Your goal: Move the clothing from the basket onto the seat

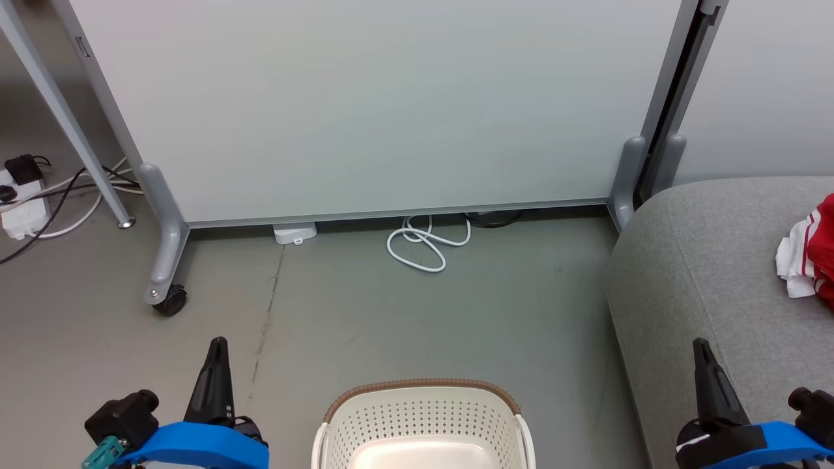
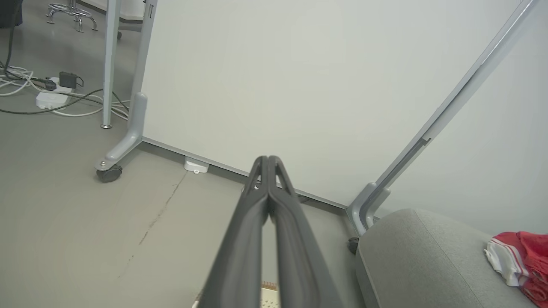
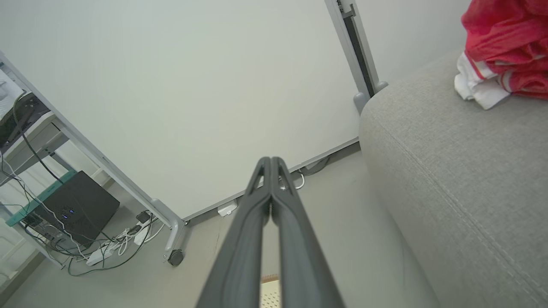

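The clothing (image 1: 811, 260) lies in a crumpled red and white heap on top of the seat (image 1: 710, 280), toward its right side, with the white part facing the seat's left edge. The basket (image 1: 423, 417) stands on the floor left of the seat, apart from it; the part of its inside that shows is plain cream plastic. In the head view the right gripper (image 1: 700, 345) shows against the seat's near left part, jaws pressed together on nothing. The left gripper (image 1: 218, 345) hangs over the floor well left of the seat, beyond the basket, jaws also closed and empty. Behind the seat's left corner stands a pale wheeled panel (image 1: 391, 111), a white cable (image 1: 427, 244) coiled at its foot.
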Controlling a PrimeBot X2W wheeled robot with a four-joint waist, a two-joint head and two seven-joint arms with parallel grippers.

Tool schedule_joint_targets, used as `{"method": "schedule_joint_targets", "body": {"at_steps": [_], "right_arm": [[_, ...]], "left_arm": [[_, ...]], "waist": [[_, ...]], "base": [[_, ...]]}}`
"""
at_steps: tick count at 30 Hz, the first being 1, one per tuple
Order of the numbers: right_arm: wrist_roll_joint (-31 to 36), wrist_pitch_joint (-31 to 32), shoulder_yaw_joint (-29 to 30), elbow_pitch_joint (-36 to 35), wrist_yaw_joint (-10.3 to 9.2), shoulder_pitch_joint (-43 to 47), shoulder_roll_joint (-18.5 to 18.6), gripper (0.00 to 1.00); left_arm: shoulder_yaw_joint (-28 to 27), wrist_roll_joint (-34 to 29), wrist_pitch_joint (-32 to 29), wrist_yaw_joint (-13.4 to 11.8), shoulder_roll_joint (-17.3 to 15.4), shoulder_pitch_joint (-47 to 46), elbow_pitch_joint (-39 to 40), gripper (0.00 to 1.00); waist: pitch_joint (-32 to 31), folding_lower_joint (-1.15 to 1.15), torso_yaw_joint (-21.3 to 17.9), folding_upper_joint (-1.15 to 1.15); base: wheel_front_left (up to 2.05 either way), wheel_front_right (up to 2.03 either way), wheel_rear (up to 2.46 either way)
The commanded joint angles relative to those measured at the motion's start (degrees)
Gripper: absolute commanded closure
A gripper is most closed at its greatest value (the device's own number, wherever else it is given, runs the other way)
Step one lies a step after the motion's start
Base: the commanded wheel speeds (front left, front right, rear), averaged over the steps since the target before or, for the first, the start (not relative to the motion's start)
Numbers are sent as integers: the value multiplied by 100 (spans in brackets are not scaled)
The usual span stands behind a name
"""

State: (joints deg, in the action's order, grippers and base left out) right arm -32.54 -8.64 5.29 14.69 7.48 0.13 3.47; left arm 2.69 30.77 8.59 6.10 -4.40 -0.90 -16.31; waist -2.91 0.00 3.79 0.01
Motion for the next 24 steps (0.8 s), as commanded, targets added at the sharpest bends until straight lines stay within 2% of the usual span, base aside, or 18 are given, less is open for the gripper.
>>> {"method": "schedule_joint_targets", "body": {"at_steps": [1, 24], "right_arm": [[-212, 35, 18, -100, 0, -210, 7, 100], [-2043, 508, 52, -99, 1, -363, -13, 100]], "left_arm": [[-53, 196, -35, 21, -5, -199, 105, 100], [-334, 2088, -505, 65, 43, -329, 154, 100]], "waist": [[3, 0, -4, -1], [73, 0, -89, -1]], "base": [[0, 0, 0], [0, 0, 0]]}}
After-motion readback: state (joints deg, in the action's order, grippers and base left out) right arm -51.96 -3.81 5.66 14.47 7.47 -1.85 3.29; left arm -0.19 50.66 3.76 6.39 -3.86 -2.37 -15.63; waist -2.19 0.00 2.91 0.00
